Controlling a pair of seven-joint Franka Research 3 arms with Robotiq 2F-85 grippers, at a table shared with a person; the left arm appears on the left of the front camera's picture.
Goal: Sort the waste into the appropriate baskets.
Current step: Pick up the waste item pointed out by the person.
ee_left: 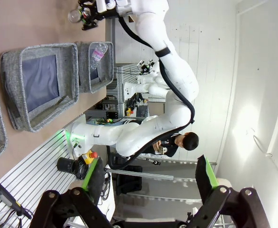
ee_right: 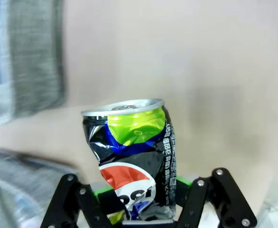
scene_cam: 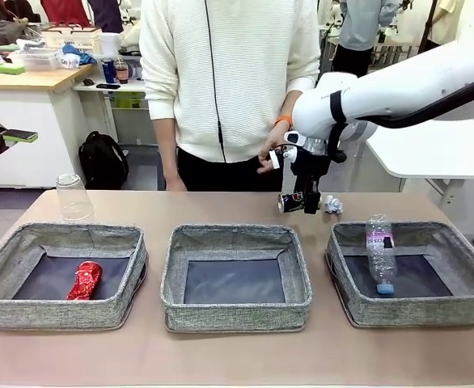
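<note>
My right gripper (scene_cam: 305, 200) is shut on the crushed dark-blue can (scene_cam: 290, 202) (ee_right: 134, 161), low over the far side of the table between the middle basket (scene_cam: 235, 242) and the right basket (scene_cam: 411, 234). A white crumpled paper wad (scene_cam: 332, 204) lies just right of it. The clear plastic bottle (scene_cam: 380, 252) lies in the right basket. The crushed red can (scene_cam: 84, 280) lies in the left basket (scene_cam: 59, 238). A clear plastic cup (scene_cam: 74, 196) stands upside down at the far left. My left gripper (ee_left: 148, 183) is open, off the table, with nothing between its fingers.
A person in a white sweater stands at the far edge, one hand (scene_cam: 272, 152) hanging just left of my right gripper's wrist. The left wrist view shows the baskets (ee_left: 39, 85) sideways and the right arm (ee_left: 158, 47) stretching over the table.
</note>
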